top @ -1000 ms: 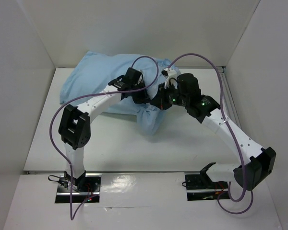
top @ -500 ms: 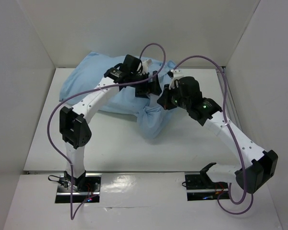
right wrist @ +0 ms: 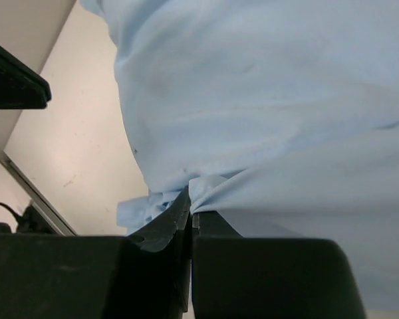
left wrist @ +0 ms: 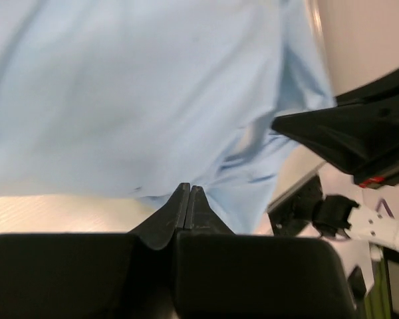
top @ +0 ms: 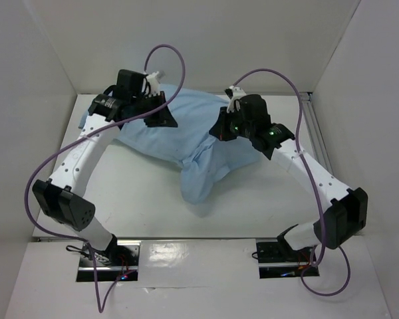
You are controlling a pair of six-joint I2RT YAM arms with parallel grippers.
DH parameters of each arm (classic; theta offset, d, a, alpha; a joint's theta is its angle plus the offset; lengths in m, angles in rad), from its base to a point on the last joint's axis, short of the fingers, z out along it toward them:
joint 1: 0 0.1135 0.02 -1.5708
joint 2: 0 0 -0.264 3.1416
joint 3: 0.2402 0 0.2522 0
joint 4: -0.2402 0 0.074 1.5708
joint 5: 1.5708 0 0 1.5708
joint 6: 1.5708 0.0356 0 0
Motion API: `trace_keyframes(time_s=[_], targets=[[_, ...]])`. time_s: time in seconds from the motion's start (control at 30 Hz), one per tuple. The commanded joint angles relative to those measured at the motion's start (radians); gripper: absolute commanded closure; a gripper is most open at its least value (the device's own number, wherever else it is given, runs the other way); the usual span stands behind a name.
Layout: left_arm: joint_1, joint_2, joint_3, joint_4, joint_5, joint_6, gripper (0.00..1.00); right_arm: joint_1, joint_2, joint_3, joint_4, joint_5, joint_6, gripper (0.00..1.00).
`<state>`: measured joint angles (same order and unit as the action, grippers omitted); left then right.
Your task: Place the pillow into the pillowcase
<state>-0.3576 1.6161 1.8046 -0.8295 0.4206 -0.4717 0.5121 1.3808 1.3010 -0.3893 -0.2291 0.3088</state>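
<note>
Pillowcase [top: 186, 136], pale blue, wrinkled, a fold pinched in right jaws

This was a robotics lab test cell, not a lived-in room. A white table [top: 146, 199] stood boxed in by plain white panels [top: 186, 40] on three sides. Two white-and-black robot arms, the left arm [top: 86, 143] and the right arm [top: 312, 176], were bolted to shiny metal plates [top: 130, 256] at its near edge. Purple cables [top: 166, 50] looped loose and green indicator lights [top: 271, 133] glowed.
</note>
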Motion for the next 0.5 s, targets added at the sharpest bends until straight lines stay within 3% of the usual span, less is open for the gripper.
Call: trace_keyframes(time_s=[0.0, 0.03, 0.07, 0.1, 0.13, 0.17, 0.2, 0.23, 0.3, 0.47], targets=[[0.048, -0.022, -0.063, 0.040, -0.074, 0.002, 1.00, -0.004, 0.056, 0.119, 0.217, -0.030, 0.032, 1.00], [0.060, -0.045, -0.080, 0.040, -0.091, 0.002, 1.00, -0.004, 0.076, 0.138, 0.217, 0.008, 0.041, 0.96], [0.077, -0.054, -0.117, 0.040, -0.127, -0.025, 1.00, -0.004, 0.102, 0.167, 0.187, 0.063, 0.050, 0.78], [0.116, -0.055, -0.137, 0.040, -0.137, -0.036, 0.95, -0.021, 0.185, 0.275, 0.065, 0.156, 0.050, 0.54], [0.141, -0.068, -0.160, 0.053, -0.146, -0.048, 0.82, -0.036, 0.236, 0.353, -0.027, 0.203, 0.059, 0.30], [0.169, -0.080, -0.183, 0.053, -0.155, -0.073, 0.52, -0.050, 0.282, 0.433, -0.119, 0.247, 0.059, 0.25], [0.225, -0.081, -0.227, 0.053, -0.155, -0.073, 0.37, -0.050, 0.353, 0.566, -0.275, 0.288, 0.059, 0.22], [0.256, -0.091, -0.250, 0.078, -0.155, -0.091, 0.29, -0.060, 0.371, 0.613, -0.336, 0.383, 0.059, 0.22], [0.316, -0.091, -0.302, 0.090, -0.131, -0.119, 0.21, -0.060, 0.354, 0.629, -0.378, 0.430, 0.059, 0.20], [0.457, -0.113, -0.379, 0.130, -0.140, -0.183, 0.20, -0.060, 0.060, 0.322, -0.269, 0.426, 0.069, 0.23]])
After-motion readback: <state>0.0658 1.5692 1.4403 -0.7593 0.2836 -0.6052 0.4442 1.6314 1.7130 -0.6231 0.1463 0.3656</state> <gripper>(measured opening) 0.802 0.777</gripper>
